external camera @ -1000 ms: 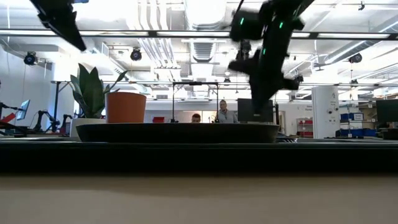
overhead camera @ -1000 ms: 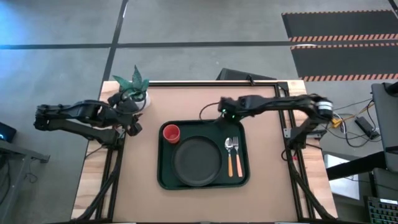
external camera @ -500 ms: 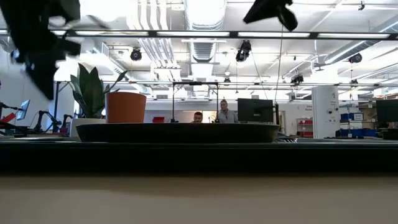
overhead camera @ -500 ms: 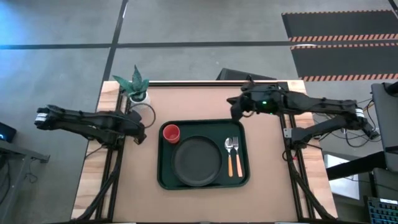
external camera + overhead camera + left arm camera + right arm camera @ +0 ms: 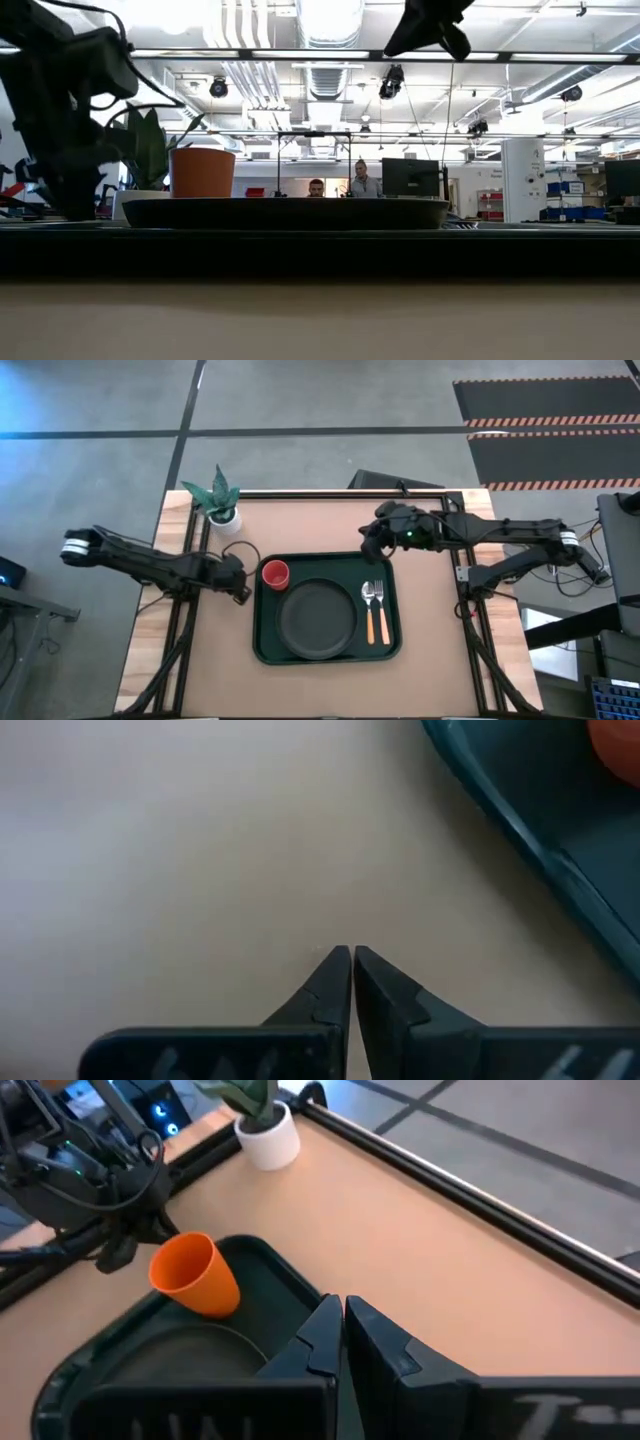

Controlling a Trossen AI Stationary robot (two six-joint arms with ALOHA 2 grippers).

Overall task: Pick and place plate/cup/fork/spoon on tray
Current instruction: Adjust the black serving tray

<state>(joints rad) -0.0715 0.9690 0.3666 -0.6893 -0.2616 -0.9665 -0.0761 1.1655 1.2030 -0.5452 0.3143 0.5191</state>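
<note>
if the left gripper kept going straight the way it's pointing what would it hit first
Probably the table top. The left gripper, shut and empty, sits low just off the tray's left rim, pointing mostly down at the bare table top, with the red cup just inside. How high it sits against the rim is hard to tell.

The left gripper [image 5: 243, 574] is hanging low with fingers pressed together, while the right gripper [image 5: 368, 546] is hovering higher, likewise closed.
</note>
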